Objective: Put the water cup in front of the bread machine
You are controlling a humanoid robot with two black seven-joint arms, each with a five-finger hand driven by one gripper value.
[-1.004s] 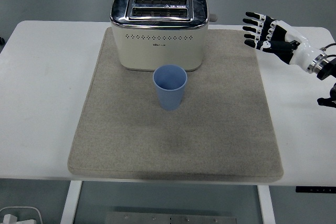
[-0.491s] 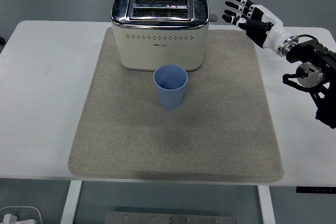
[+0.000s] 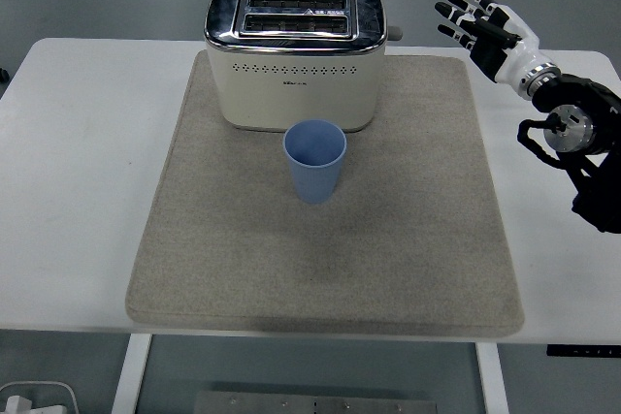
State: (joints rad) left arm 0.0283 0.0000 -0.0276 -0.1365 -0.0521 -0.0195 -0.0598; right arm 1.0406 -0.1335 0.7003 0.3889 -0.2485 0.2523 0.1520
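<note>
One right hand [image 3: 482,28], fingers spread and empty, is raised over the surface's [image 3: 78,162] far right corner; its arm is cut off at the right edge. One blue cup [image 3: 314,161] stands upright on one grey mat [image 3: 388,239], just before one toaster [image 3: 294,55] near the far edge.

You will find very little to read here. The bread machine [image 3: 295,55] carries a small dark brand mark on its cream front wall, centred just below the row of dotted vent holes, but it is too small for you to make out any letters. On the chrome top of the bread machine, to the right of the slots, there is a small triangular sign with a short line of print beside it; that too is blurred past reading. Nothing else shows text you could read.
</note>
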